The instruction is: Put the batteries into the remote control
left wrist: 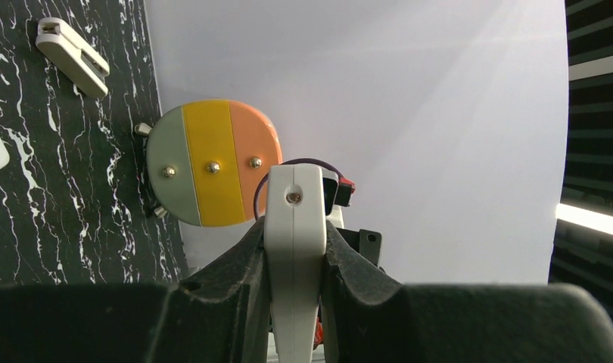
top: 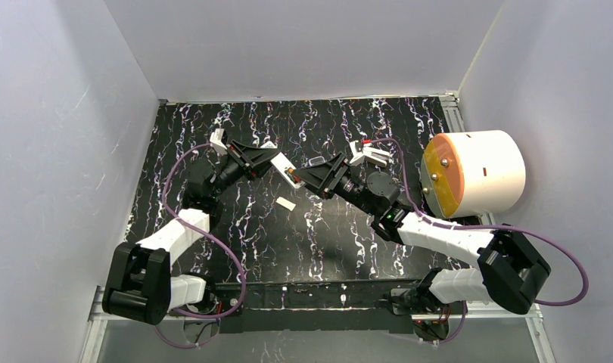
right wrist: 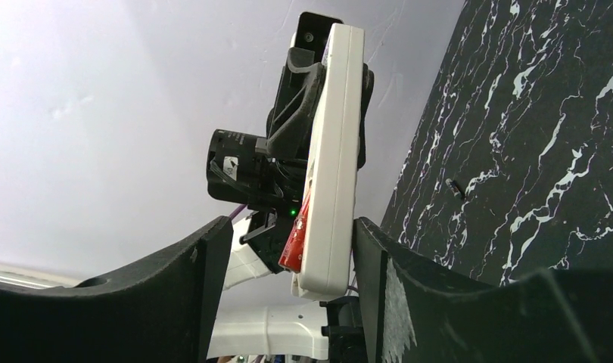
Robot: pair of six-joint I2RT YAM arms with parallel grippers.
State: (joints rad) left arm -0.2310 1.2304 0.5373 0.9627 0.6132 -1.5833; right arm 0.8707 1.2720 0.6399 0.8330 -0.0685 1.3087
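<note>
**Top external: remote held between the two claws, battery at its free end**

We see the left gripper [top: 277, 164] closed on the remote control [left wrist: 294, 219], pinching its broad faces near one end. The remote's long axis runs slantwise across the front of the right gripper [right wrist: 292, 227]. That claw is partly open and grips nothing. Its fingers [right wrist: 205, 265] straddle the remote's free end, one close to the casing and the other well apart from it. What looks like a battery [right wrist: 296, 240], showing red, lies along the remote's length at that end, between the right fingers. We judge the right arm to be the nearer one and the one to press it home, pushing across the remote's axis. A small white piece [top: 286, 203] lies on the table [top: 235, 249] near the claws.
</note>
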